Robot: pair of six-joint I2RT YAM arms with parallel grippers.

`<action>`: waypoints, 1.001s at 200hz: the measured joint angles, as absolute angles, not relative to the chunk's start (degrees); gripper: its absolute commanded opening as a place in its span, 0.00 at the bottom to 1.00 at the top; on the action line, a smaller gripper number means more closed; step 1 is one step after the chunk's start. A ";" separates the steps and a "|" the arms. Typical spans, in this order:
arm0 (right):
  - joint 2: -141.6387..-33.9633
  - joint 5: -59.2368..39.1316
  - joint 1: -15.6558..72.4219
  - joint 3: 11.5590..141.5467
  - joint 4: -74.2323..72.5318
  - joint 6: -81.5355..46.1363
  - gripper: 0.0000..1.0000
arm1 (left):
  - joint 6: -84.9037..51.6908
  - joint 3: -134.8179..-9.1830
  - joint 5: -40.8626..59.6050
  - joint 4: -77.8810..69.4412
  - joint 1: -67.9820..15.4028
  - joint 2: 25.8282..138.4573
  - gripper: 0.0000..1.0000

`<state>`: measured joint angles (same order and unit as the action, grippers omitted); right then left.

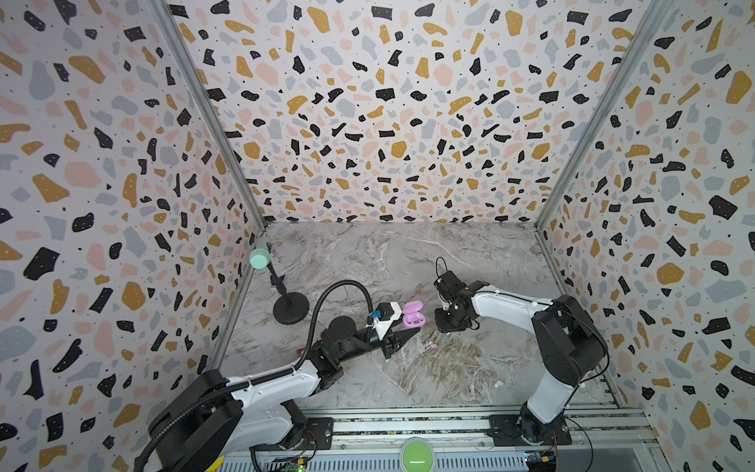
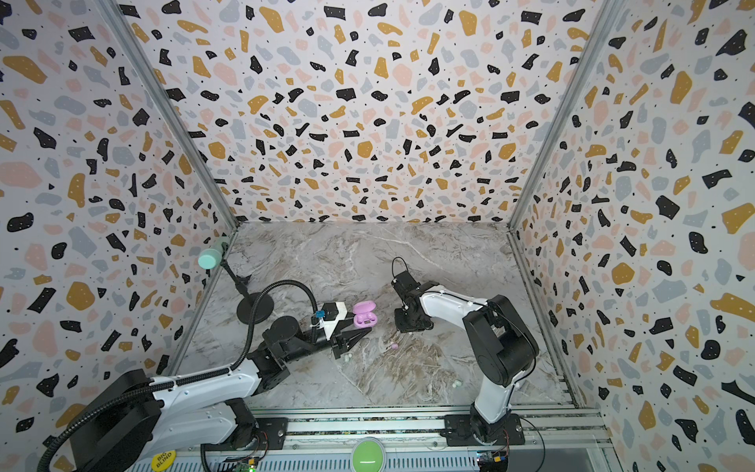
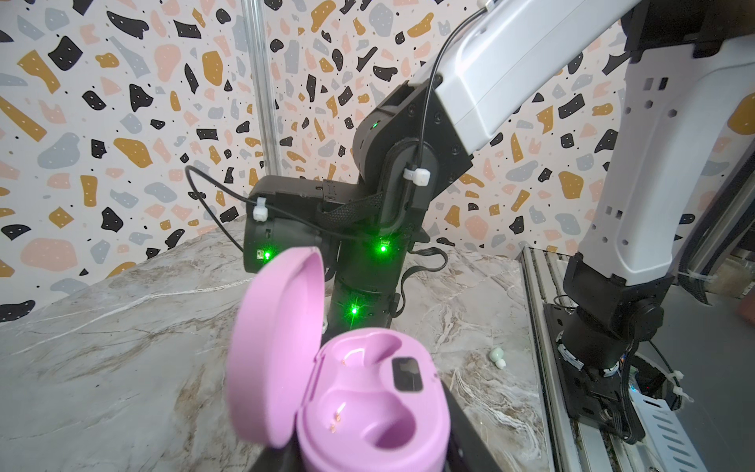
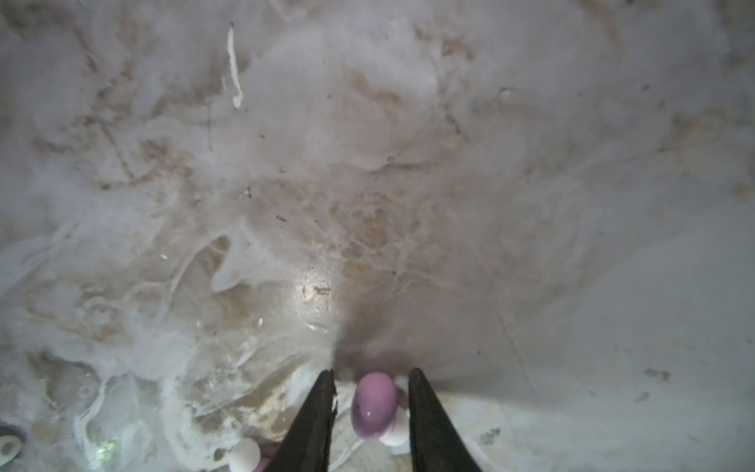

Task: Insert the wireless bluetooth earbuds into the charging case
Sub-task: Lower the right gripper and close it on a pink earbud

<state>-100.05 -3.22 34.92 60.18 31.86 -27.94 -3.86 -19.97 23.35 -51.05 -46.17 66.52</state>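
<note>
My left gripper [image 3: 374, 457] is shut on the lilac-pink charging case [image 3: 367, 408]. The case's lid [image 3: 273, 347] stands open and both of its wells are empty. In both top views the case [image 1: 412, 314] [image 2: 363, 314] sits near the middle. My right gripper [image 4: 371, 371] points down at the table, open, its fingers either side of a lilac earbud [image 4: 374, 402] with a gap on each side. A second lilac earbud [image 1: 433, 346] [image 2: 394, 346] lies nearby. One pale mint earbud [image 1: 498, 384] [image 3: 498, 357] rests near the front rail, and another [image 2: 347, 359] lies by the left gripper.
A black stand [image 1: 291, 312] with a mint head [image 1: 260, 258] is at the left wall. A metal rail [image 1: 408, 425] and a green button [image 1: 416, 455] run along the front. Patterned walls enclose three sides of the marble table [image 1: 367, 261].
</note>
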 measured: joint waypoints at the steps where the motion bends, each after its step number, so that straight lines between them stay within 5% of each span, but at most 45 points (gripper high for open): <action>1: -100.07 -3.20 34.94 60.18 31.88 -27.94 0.30 | -3.86 -19.97 23.35 -51.05 -46.17 66.52 0.06; 148: -100.18 -0.69 35.86 60.58 32.62 -27.57 0.14 | -3.86 -19.97 23.05 -51.03 -46.17 66.11 0.06; 200: -92.27 -4.10 35.05 59.00 32.53 -27.22 0.13 | -3.86 -19.97 23.14 -51.11 -46.17 66.26 0.06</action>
<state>-92.27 -4.10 35.05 59.00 32.53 -27.22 -3.86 -19.97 23.14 -51.11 -46.17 66.26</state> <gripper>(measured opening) 0.166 0.425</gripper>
